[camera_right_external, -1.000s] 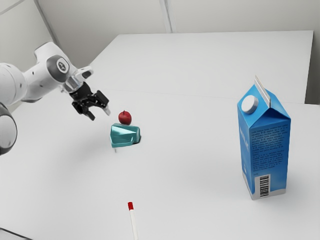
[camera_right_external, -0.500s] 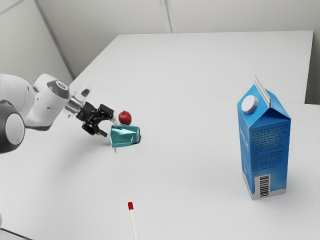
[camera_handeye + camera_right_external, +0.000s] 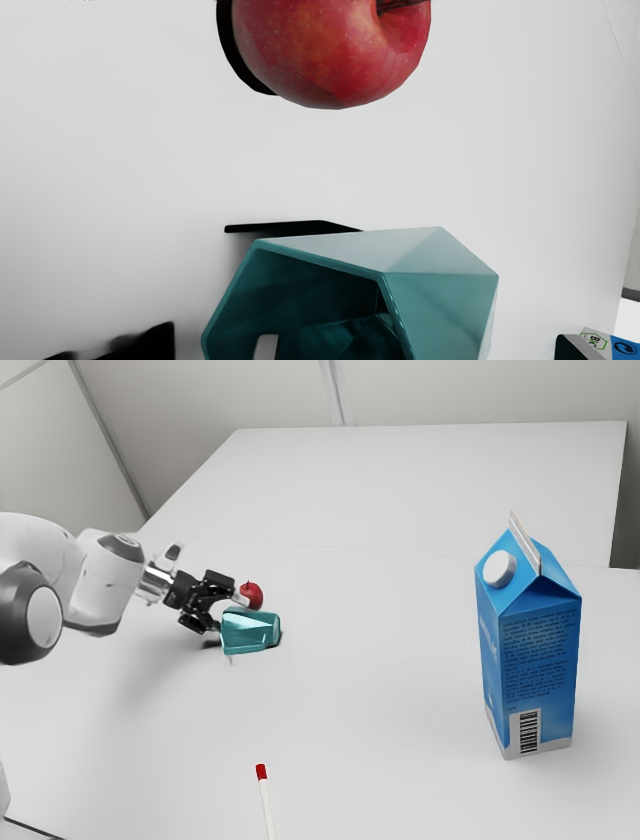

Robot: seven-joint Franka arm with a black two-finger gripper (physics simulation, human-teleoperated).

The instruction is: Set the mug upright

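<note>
1. The mug (image 3: 250,632) is of teal colour with flat facets, and it lies on its side upon the white desk (image 3: 380,690); it is not upright.
2. Its open mouth is turned toward the gripper (image 3: 231,615), and its base points to the exterior view's right.
3. The jaws stand wide apart, and they are not closed on the mug.
4. In the wrist view, one fingertip (image 3: 266,348) appears against the dark inside of the mouth. I cannot tell if it is really inside the mug or only in front of it. The other fingertip (image 3: 572,348) appears past the outer wall of the mug.
5. The arm (image 3: 100,575) comes from the exterior view's left and reaches low over the desk.
6. A red apple (image 3: 251,595) with a stem rests near the mug; in the wrist view, the two are apart.
7. A blue carton (image 3: 530,650) with a white cap stands upright, well apart, toward the exterior view's right.
8. A white stick (image 3: 266,805) with a red tip lies on the desk.
</note>
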